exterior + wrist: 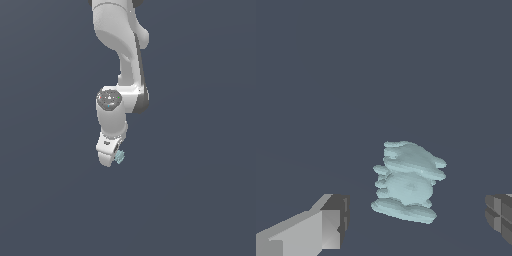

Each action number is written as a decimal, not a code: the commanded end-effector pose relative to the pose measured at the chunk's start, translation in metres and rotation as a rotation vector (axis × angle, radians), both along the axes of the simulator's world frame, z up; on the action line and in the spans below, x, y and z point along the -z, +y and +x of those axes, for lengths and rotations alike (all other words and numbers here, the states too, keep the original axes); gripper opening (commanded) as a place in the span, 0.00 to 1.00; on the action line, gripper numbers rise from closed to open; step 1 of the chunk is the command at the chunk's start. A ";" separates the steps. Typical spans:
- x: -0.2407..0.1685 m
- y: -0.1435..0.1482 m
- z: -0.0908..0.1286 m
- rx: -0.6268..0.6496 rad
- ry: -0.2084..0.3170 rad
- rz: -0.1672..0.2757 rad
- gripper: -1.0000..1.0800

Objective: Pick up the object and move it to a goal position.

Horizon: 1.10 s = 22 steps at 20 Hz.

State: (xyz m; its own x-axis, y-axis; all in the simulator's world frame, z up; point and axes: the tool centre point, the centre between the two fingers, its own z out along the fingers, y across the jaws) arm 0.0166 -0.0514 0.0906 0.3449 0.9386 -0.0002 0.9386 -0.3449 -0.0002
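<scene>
Two fingers [316,232] of the gripper [416,220] are seen closest in the wrist view, both cut off by the frame edges and held well apart. Between them, touching neither, the object [407,181] is shown: a pale teal-blue lump built of stacked, ridged layers with a rounder middle. Whether it rests on the dark floor [381,75] cannot be told.

From the exterior view, the white arm [120,55] is cropped at the frame's top. The gripper [111,156] is mostly hidden behind its own body, so its fingertips cannot be made out. Only a sliver of the object [120,157] is visible, just beside the gripper's lower end.
</scene>
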 end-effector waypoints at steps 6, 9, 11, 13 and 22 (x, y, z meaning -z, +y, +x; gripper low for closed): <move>0.019 0.000 -0.001 -0.002 0.000 0.000 0.96; 0.035 0.000 -0.001 -0.004 0.000 0.000 0.96; 0.043 0.001 -0.001 -0.005 0.000 0.000 0.96; 0.048 0.000 -0.001 -0.005 0.000 0.000 0.96; 0.050 0.000 0.000 -0.005 0.000 0.000 0.00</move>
